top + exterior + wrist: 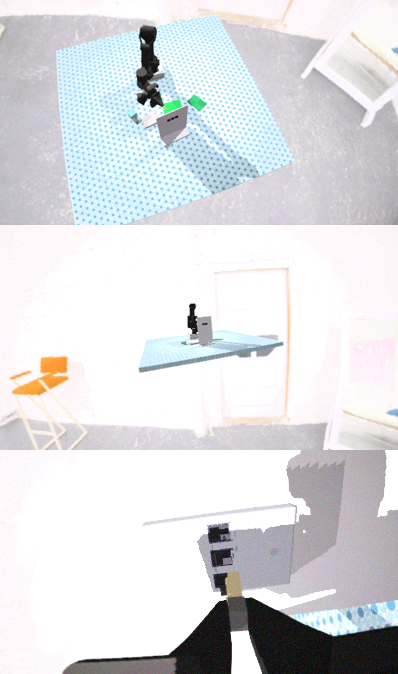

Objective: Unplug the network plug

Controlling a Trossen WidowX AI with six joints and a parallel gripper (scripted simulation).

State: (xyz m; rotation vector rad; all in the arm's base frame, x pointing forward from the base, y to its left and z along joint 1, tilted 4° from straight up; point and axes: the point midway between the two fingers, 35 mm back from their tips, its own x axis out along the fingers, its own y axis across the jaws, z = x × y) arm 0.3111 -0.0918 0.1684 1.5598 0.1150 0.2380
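My gripper is shut on the plug. The plug's tan front sticks out ahead of the fingertips, and the fingers hide the rest. In the wrist view it overlaps the lowest of three dark sockets in the grey upright panel. It looks to be in front of the panel; I cannot tell whether it touches. The tab cannot be made out. A green patch shows behind the panel's top edge, and another green patch lies to its right. I cannot tell which is the marked square.
A teal block stands left of the panel. A low pale plate lies between them. The panel's foot spreads over the dotted table. The arm's base is behind the gripper.
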